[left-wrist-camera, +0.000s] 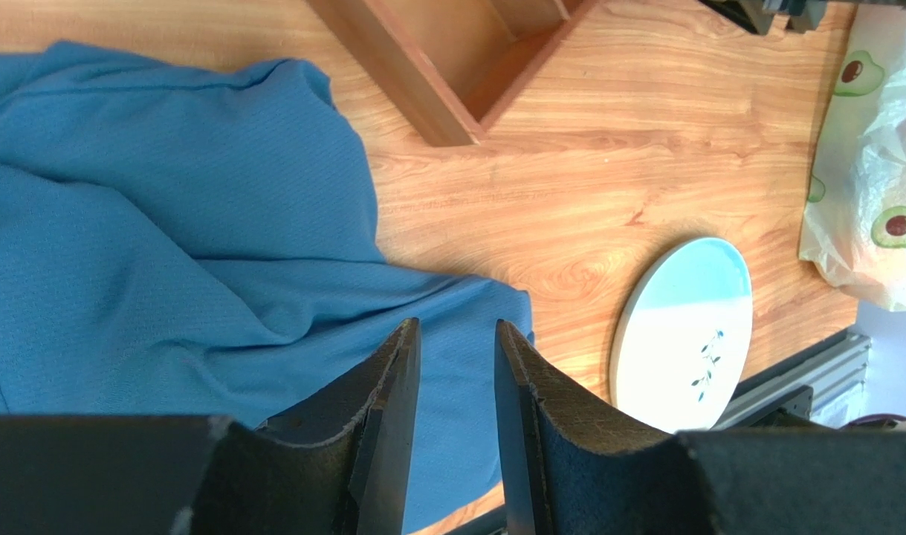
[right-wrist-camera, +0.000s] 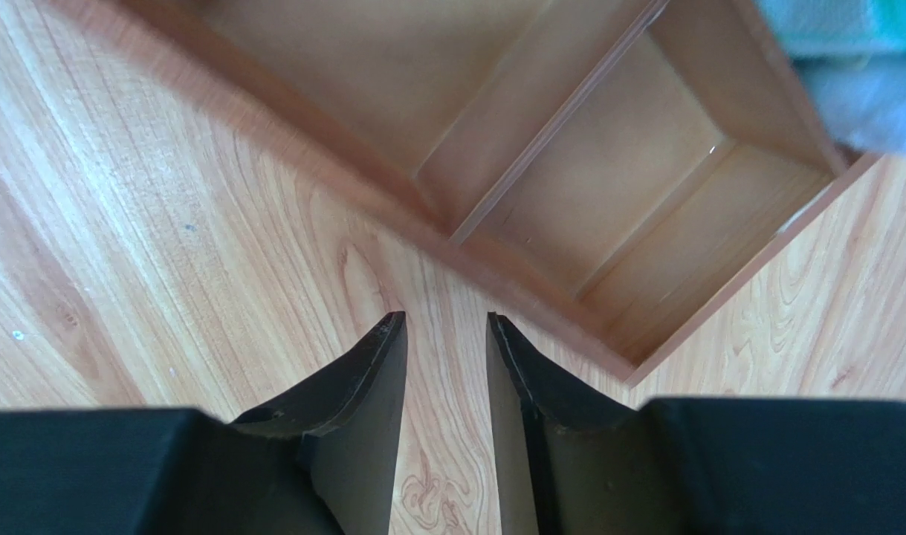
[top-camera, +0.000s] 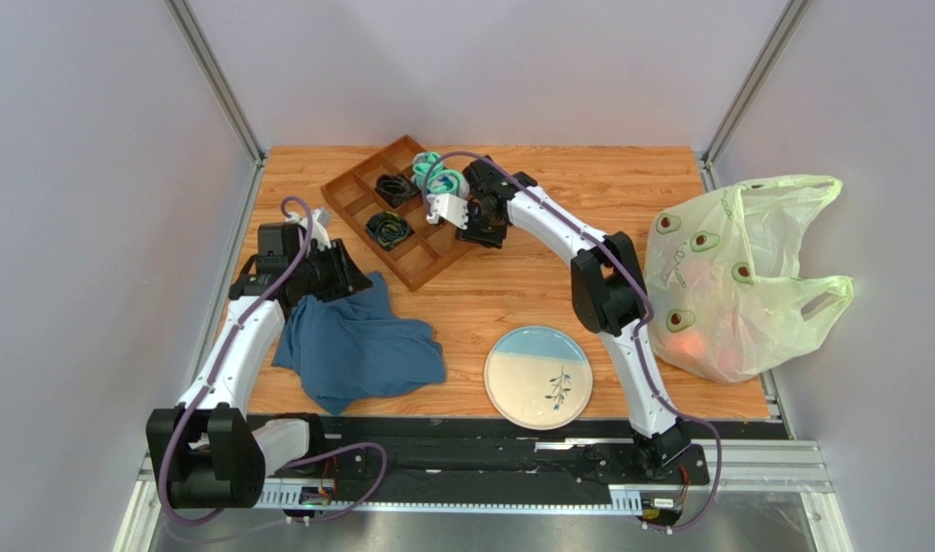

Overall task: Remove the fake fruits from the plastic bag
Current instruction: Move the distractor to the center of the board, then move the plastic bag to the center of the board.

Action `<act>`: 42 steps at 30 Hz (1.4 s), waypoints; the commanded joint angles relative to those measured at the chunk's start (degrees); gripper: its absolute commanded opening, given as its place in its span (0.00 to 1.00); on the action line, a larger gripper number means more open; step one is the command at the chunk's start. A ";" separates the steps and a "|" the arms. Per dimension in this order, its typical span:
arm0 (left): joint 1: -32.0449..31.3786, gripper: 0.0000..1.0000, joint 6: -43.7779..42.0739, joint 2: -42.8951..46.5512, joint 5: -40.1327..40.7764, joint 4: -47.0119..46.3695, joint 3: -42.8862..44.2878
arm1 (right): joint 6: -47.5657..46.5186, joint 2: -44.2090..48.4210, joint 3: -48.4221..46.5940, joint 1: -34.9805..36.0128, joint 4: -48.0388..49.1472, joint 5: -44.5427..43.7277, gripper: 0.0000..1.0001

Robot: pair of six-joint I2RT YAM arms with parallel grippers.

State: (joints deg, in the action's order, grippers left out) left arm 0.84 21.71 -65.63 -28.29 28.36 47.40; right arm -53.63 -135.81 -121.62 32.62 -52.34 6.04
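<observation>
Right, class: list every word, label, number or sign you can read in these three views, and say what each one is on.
No readable text in any view.
The plastic bag carries only avocado pictures; any fine print on it is too small to tell.
The plate shows a leafy sprig drawing, no words.

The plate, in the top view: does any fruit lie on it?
No, the plate holds nothing; reddish fruits show through the plastic bag.

Robot lab cell: grey panel walls (top-camera: 92, 230), aluminium frame (top-camera: 213, 75), wooden table (top-camera: 529, 288).
</observation>
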 commanded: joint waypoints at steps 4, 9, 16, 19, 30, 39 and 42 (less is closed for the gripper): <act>0.13 0.44 -1.24 3.40 -1.85 -4.80 -1.78 | 1.24 9.13 10.42 0.51 6.26 -1.38 0.42; 0.21 0.60 0.78 3.92 4.63 -3.75 -3.88 | 8.07 16.18 19.91 -0.19 9.88 -2.18 0.64; 0.21 0.72 -0.53 3.58 4.91 -7.79 -3.46 | 19.95 24.44 21.69 -2.21 9.36 0.72 0.93; 0.21 0.87 -2.29 4.01 5.79 -7.97 -1.35 | 26.62 28.22 23.70 -3.96 8.57 2.92 0.94; 0.21 0.98 -8.70 8.93 1.44 -6.74 8.31 | 41.32 46.86 33.20 -19.33 12.17 -5.65 1.00; -2.14 0.99 -5.54 6.92 -10.46 -7.44 13.42 | 42.28 52.40 36.20 -37.01 14.90 -19.22 0.97; -3.65 0.99 -5.02 5.42 -11.34 -7.18 15.44 | 44.04 54.07 35.49 -39.47 13.67 -18.53 0.95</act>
State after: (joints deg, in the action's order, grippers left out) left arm -0.73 16.16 -58.74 -34.87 21.98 58.85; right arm -13.54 -86.43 -84.79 -5.15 -38.79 -10.04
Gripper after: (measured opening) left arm 0.991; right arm 0.963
